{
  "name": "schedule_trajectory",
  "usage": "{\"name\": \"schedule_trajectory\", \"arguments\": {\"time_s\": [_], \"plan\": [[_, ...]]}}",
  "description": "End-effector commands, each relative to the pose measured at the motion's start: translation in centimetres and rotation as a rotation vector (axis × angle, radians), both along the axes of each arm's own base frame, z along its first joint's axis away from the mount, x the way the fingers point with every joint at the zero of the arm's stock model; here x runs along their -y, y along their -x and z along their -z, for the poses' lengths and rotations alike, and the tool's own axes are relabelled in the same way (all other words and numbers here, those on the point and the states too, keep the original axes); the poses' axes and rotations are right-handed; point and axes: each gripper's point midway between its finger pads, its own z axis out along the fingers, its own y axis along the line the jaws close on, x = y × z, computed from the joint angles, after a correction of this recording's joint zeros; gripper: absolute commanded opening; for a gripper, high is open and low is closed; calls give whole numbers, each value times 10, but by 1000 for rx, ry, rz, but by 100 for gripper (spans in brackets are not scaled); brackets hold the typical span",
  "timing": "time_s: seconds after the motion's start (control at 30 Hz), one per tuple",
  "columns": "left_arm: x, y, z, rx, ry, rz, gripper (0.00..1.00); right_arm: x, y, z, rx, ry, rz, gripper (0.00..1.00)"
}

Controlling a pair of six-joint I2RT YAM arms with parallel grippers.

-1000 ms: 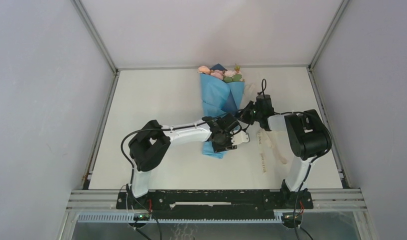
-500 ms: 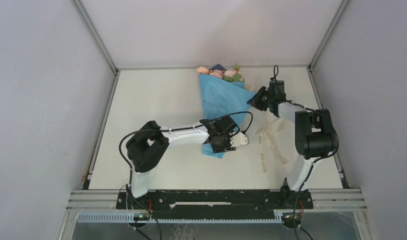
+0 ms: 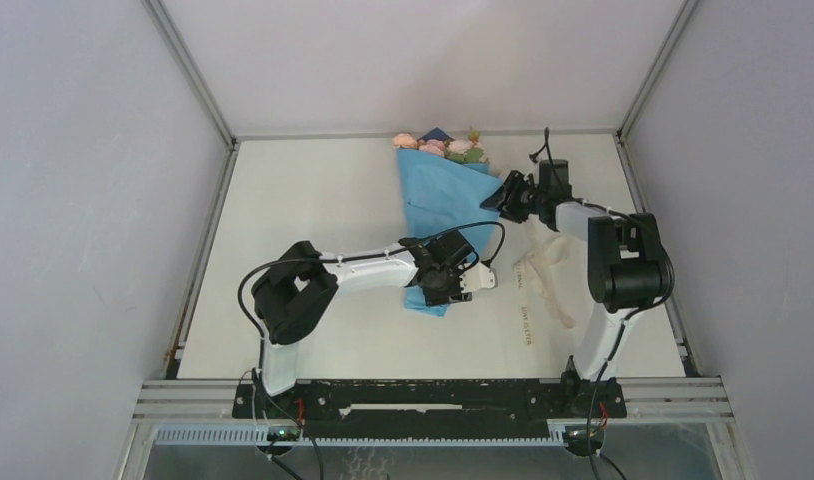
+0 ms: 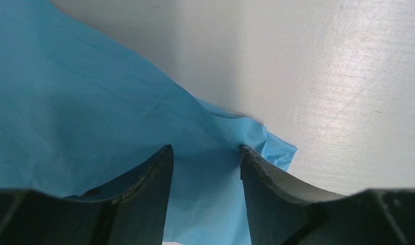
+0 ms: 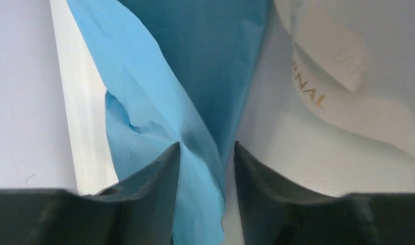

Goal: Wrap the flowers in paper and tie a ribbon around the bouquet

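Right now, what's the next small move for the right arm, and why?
Probably close the right fingers on the edge of the paper and fold that flap left, over the wrap. The fingers stand apart with the edge between them, the flap lies spread out, and the ribbon is still loose on the table.

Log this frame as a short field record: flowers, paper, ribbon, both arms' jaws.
flowers: pink blooms at the paper's far end
paper: light blue, lying on the table, right flap spread out
ribbon: cream, loose on the table right of the paper, untied
left arm: jaws apart, astride the paper's near tip
right arm: jaws apart, paper's right edge between them
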Motion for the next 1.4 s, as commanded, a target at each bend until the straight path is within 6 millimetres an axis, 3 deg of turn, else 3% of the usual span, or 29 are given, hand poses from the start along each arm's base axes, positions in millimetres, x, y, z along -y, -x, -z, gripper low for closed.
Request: {"name": "schedule_trajectory", "arguments": {"time_s": [0.0, 0.1, 0.17, 0.3, 0.47, 0.57, 0.7, 0.77, 0.83, 0.87, 0.9, 1.0, 1.13, 1.23, 1.37], "plan": [[-38, 24, 32, -106, -156, -3, 57, -19, -8, 0, 21, -73, -27, 42], [-41, 27, 30, -115, -165, -5, 57, -6, -19, 6, 18, -47, 44, 14], [-43, 32, 31, -130, -170, 1, 57, 9, -29, 11, 12, -22, 101, 4], [-46, 43, 38, -168, -179, 18, 57, 29, -47, 16, 15, 32, 173, 0], [-44, 54, 37, -222, -167, 31, 57, 34, -62, 18, 22, 79, 182, 0], [-44, 55, 36, -227, -169, 31, 57, 38, -67, 15, 23, 104, 180, 9], [-46, 55, 35, -223, -172, 29, 58, 60, -67, 2, 31, 190, 216, 35], [-46, 53, 34, -215, -174, 28, 59, 75, -63, -14, 40, 235, 253, 43], [-45, 51, 32, -207, -172, 27, 60, 95, -53, -30, 37, 271, 303, 45], [-44, 51, 32, -206, -171, 28, 61, 96, -47, -42, 64, 284, 302, 45], [-43, 50, 32, -208, -167, 26, 61, 92, -40, -51, 94, 294, 286, 45], [-40, 53, 31, -223, -161, 27, 62, 50, -14, -72, 178, 320, 156, 43], [-41, 55, 28, -236, -160, 23, 62, -2, 26, -75, 224, 231, 22, 33], [-41, 58, 25, -251, -157, 27, 62, -52, 54, -58, 184, 66, -147, 24], [-36, 63, 15, -284, -142, 27, 62, -97, 75, -9, 68, -11, -275, 15]]}}
